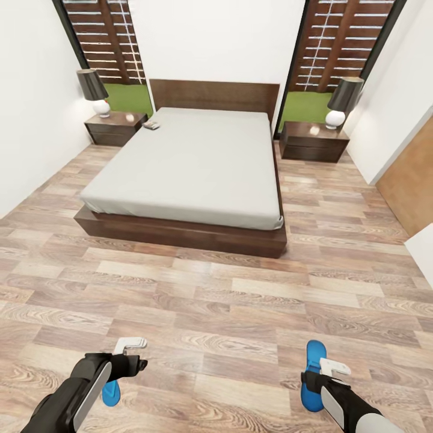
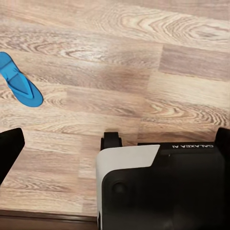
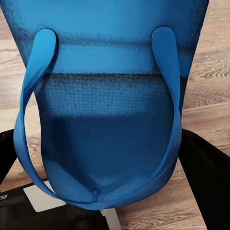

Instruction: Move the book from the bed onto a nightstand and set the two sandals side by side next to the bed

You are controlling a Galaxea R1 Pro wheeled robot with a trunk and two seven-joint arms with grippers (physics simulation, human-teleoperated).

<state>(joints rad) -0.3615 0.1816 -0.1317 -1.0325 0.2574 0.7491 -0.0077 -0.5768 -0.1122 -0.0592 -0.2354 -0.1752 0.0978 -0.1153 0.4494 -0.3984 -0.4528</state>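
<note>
The book is lying on the bed at eleven o'clock; one sandal is waiting on the floor: right claw holding the other sandal, left claw's opening I cannot tell.

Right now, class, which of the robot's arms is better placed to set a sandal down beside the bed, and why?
The right. The right claw appears to hold one blue sandal, which looms close in the right wrist view. The left claw looks empty, the other sandal lying on the floor beside that arm.
</note>
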